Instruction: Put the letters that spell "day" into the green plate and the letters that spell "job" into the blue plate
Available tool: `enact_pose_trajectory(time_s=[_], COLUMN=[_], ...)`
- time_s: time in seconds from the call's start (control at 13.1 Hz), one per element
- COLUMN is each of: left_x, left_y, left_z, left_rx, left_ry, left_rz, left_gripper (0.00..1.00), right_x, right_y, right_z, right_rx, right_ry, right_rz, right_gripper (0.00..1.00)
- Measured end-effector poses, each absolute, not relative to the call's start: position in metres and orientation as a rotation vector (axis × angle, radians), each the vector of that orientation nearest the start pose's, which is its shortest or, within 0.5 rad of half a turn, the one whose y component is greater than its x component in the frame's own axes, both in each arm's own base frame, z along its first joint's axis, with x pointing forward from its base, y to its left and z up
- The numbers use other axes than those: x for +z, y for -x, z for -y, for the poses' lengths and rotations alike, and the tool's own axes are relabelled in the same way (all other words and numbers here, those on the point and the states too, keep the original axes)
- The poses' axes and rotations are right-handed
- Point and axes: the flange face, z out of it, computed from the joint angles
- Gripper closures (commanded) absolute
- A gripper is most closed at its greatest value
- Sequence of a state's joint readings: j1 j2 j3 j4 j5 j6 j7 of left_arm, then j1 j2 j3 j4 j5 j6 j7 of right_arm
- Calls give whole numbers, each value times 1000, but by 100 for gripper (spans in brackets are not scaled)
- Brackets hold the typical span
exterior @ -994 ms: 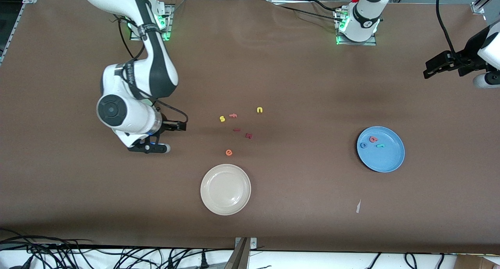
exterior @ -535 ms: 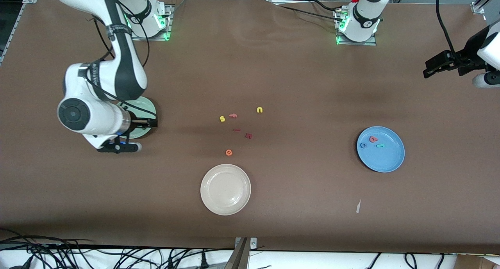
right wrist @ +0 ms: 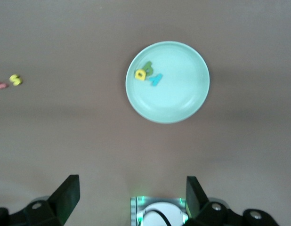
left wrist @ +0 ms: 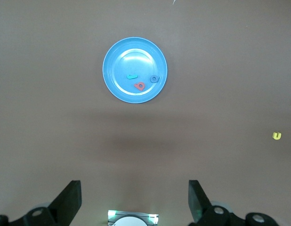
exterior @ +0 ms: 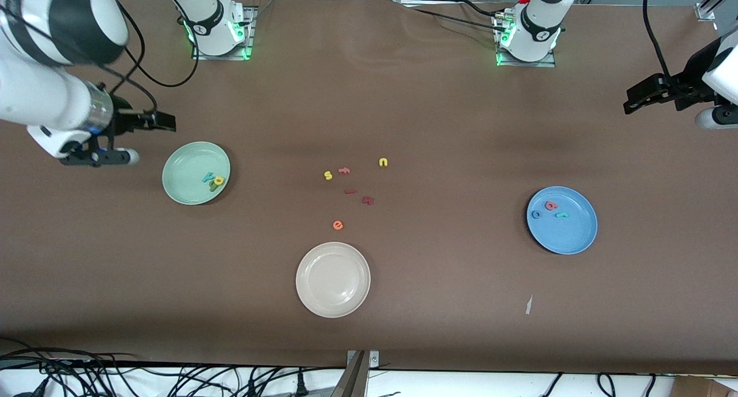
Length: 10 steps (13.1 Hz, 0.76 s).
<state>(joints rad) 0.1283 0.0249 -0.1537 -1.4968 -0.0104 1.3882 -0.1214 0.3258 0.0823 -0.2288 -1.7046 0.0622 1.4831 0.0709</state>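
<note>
The green plate [exterior: 184, 166] lies toward the right arm's end of the table. It holds the yellow "d" [exterior: 219, 181], the green "a" [exterior: 213, 186] and the teal "y" [exterior: 207, 178] bunched together. The right wrist view shows that plate [right wrist: 183, 99] with the "d" [right wrist: 140, 74]. The blue plate [exterior: 571, 235] holds the blue "o" [exterior: 536, 214], red "b" [exterior: 551, 205] and teal "j" [exterior: 561, 215]; it also shows in the left wrist view [left wrist: 122, 61]. My right gripper [exterior: 164, 121] hangs open and empty beside the green plate. My left gripper [exterior: 631, 103] waits open at the left arm's end.
A cream-white plate [exterior: 305, 264] sits nearer the front camera at mid-table. Loose letters lie in the middle: yellow "s" [exterior: 328, 176], salmon letter [exterior: 344, 170], yellow "n" [exterior: 383, 162], two dark red ones [exterior: 367, 200], orange "e" [exterior: 338, 225]. A paper scrap [exterior: 528, 305] lies near the blue plate.
The right arm has swung away toward its end of the table and risen, uncovering the green plate and its three letters. The left arm has not moved.
</note>
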Motion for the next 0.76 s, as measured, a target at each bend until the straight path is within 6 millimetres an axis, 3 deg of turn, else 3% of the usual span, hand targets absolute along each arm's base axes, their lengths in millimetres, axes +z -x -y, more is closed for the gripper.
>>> enact_pose_trajectory(time_s=[0.23, 0.46, 0.76], left_x=[630, 630, 630], left_y=[-542, -542, -542], left_z=[11, 14, 13], left_rx=[216, 216, 218], left_ry=[3135, 3135, 3134], left_rz=[155, 148, 150], left_gripper=[0, 0, 0], right_x=[549, 552, 558], right_y=[-549, -552, -565], right_z=[-42, -9, -21], right_rx=[440, 415, 249], right_ry=[3086, 3078, 3094], right_rz=[-23, -101, -74], right_gripper=[0, 0, 0])
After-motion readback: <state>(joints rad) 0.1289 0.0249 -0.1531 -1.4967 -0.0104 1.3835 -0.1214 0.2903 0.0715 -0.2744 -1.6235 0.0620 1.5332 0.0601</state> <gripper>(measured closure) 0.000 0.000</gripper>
